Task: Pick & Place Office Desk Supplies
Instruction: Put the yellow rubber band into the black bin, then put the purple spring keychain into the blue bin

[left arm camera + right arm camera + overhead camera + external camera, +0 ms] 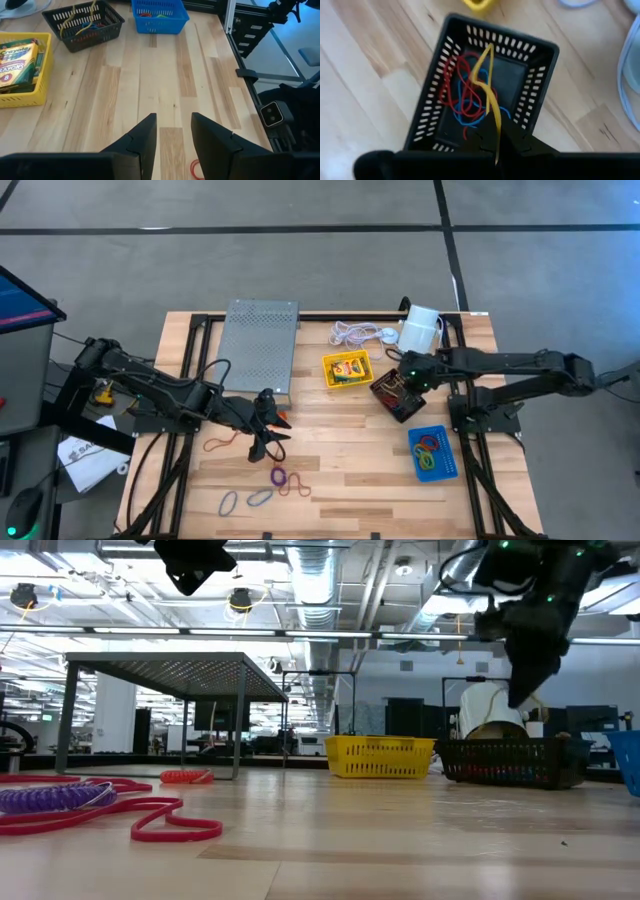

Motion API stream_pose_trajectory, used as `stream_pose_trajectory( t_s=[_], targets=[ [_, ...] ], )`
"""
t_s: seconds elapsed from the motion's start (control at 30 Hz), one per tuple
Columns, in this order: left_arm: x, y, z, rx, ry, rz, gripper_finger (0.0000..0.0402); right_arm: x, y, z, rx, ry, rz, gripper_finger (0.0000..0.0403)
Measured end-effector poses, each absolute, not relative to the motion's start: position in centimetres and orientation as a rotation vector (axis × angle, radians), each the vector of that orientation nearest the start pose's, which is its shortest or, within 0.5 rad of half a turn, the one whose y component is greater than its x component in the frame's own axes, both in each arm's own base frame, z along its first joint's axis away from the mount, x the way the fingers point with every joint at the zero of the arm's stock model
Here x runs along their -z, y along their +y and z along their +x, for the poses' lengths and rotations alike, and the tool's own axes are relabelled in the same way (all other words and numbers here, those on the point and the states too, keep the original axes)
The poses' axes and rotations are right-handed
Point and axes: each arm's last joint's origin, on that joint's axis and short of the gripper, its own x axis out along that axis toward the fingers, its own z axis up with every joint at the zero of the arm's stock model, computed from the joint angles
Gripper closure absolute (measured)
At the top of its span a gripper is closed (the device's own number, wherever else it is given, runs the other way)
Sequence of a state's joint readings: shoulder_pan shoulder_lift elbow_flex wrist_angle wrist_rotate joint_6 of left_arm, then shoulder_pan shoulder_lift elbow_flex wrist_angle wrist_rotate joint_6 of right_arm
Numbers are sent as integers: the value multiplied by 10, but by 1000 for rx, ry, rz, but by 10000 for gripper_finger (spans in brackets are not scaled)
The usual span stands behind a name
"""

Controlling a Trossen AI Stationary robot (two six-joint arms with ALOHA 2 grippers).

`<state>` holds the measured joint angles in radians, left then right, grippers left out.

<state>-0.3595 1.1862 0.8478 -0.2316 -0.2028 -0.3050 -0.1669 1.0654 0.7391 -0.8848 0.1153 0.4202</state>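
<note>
My right gripper (407,377) hovers over the black mesh tray (398,402) at the right and is shut on a yellow rubber band (487,85). Red and blue bands (465,102) lie in that tray. My left gripper (268,432) is open and empty above the table's middle left, a red band (196,170) just below it. Several loose bands (283,478) lie on the wood near the front edge. The yellow tray (330,383) holds a crayon box (347,368). The blue tray (447,462) holds bands at the front right. My right gripper pinches one end of the yellow band (496,142) between its two fingers, coming from above and pointing down. The band hangs slack below the fingers as a long narrow loop, its lower end (485,52) down within the black tray's walls.
A perforated metal stand (258,350) sits at the back left, a coiled white cord (355,334) and a white cylinder (420,328) at the back right. Bare wood lies between the loose bands and the trays.
</note>
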Motion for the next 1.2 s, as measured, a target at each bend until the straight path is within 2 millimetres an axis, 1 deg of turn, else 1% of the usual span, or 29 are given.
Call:
stream_pose_trajectory(
  t_s=[0.13, 0.23, 0.33, 0.43, 0.53, 0.6, 0.67, 0.8, 0.9, 1.0, 1.1, 1.2],
  targets=[
    [-271, -83, 239, 67, 568, -137, 286, -213, -34, 181, 508, 1202, 391, 402],
    [-270, -83, 238, 65, 580, -134, 286, -206, -34, 185, 503, 1249, 384, 385],
    [-270, -83, 238, 60, 588, -142, 286, -199, -34, 189, 468, 1298, 380, 344],
    [-270, -83, 238, 60, 587, -142, 286, -194, -35, 193, 429, 1337, 379, 293],
    [-270, -83, 238, 60, 587, -142, 286, -189, -39, 194, 443, 1355, 389, 243],
    [-270, -83, 238, 60, 587, -142, 285, -189, -41, 196, 447, 1335, 395, 218],
    [-270, -83, 237, 68, 591, -144, 284, -191, -42, 200, 436, 1286, 402, 202],
    [-270, -85, 237, 110, 602, -156, 281, -197, -42, 202, 413, 1216, 409, 197],
    [-270, -86, 237, 153, 610, -167, 281, -204, -41, 200, 408, 1161, 408, 209],
    [-266, -88, 240, 191, 631, -156, 281, -215, -41, 200, 390, 1063, 408, 226],
    [-255, -96, 245, 246, 688, -155, 281, -228, -38, 200, 336, 944, 416, 243],
    [-235, -107, 251, 297, 790, -138, 282, -242, -34, 203, 251, 815, 426, 256]
  ],
)
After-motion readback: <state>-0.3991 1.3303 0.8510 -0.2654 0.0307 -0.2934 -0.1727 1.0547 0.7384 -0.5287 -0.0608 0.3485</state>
